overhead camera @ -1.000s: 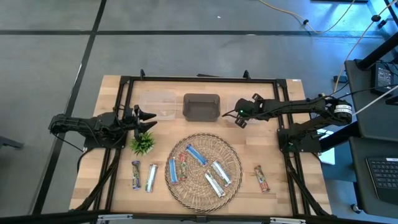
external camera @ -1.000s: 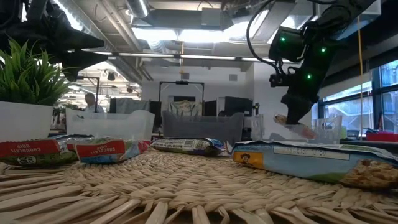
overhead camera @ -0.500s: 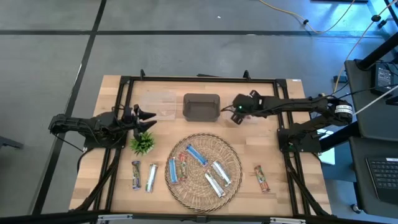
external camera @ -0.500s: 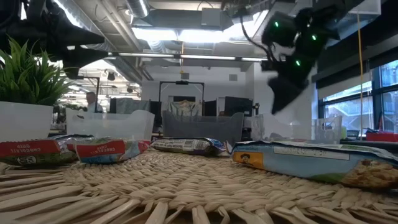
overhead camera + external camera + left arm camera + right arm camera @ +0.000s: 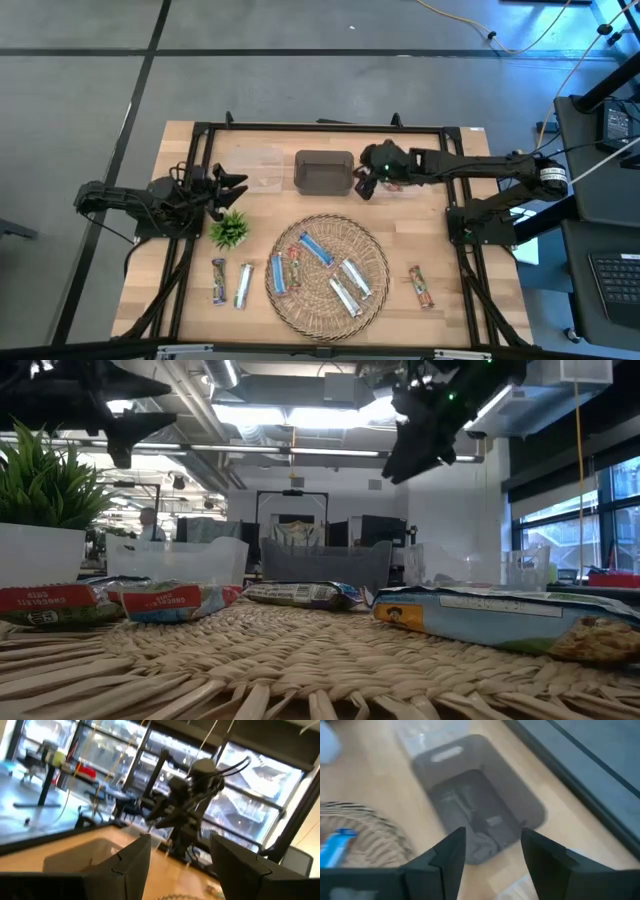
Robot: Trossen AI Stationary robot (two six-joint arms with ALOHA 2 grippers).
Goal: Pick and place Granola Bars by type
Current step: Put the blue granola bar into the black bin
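Observation:
Several granola bars lie on the round wicker tray (image 5: pixel 375 245): blue ones (image 5: pixel 314 247), silvery ones (image 5: pixel 355 278) and a brown-red-green one (image 5: pixel 295 267). Two more bars (image 5: pixel 218 280) (image 5: pixel 243 285) lie on the table left of the tray, and one (image 5: pixel 421 286) lies to its right. My right gripper (image 5: pixel 362 186) (image 5: pixel 492 857) hangs open and holds nothing, above the right edge of the grey bin (image 5: pixel 324 172) (image 5: pixel 475 815). My left gripper (image 5: pixel 232 184) (image 5: pixel 182 865) waits open above the plant (image 5: pixel 230 231).
A clear bin (image 5: pixel 255 165) stands left of the grey bin at the far side. Dark shapes lie in the grey bin; what they are I cannot tell. A black frame (image 5: pixel 320 127) runs around the table. Bare wood shows between the bins and the tray.
My right gripper has risen and swung toward the table's left and far side, from right of the grey bin to above its right edge. My left gripper has lifted a little.

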